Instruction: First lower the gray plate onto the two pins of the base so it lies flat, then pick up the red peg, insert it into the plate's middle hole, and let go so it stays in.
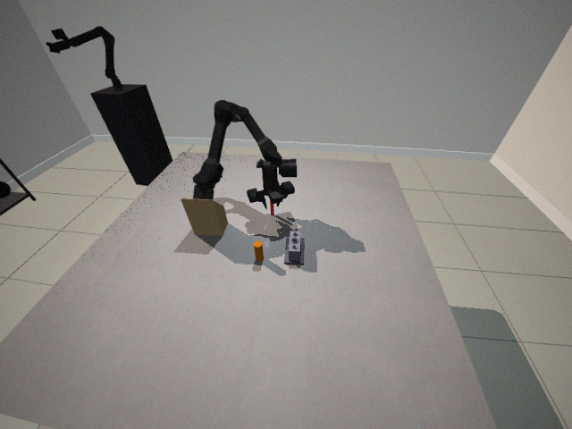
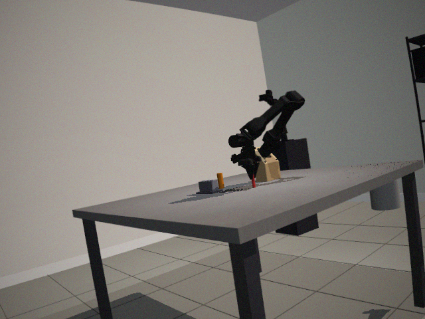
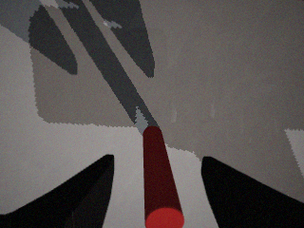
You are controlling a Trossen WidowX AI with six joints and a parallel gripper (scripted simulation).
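Pincer [image 1: 272, 204] [image 2: 252, 177] [image 3: 158, 163]: part-open, pointing down, gripping nothing; fingers straddle the red peg [image 1: 272, 209] [image 2: 254, 181] [image 3: 160, 176]. Gray plate [image 1: 298, 243] [image 2: 206, 181]: lies level on its base [image 1: 294, 261] [image 2: 207, 192], holes upward; exact seating too small to tell. Peg: upright on the table [image 1: 295, 341] [image 2: 192, 212], apart from the base. Wrist view: gap either side of peg. Table edges well apart from the pincer; tan block [image 1: 206, 219] [image 2: 269, 171] nearer, orange cylinder [image 1: 258, 251] [image 2: 220, 180] beside the base.
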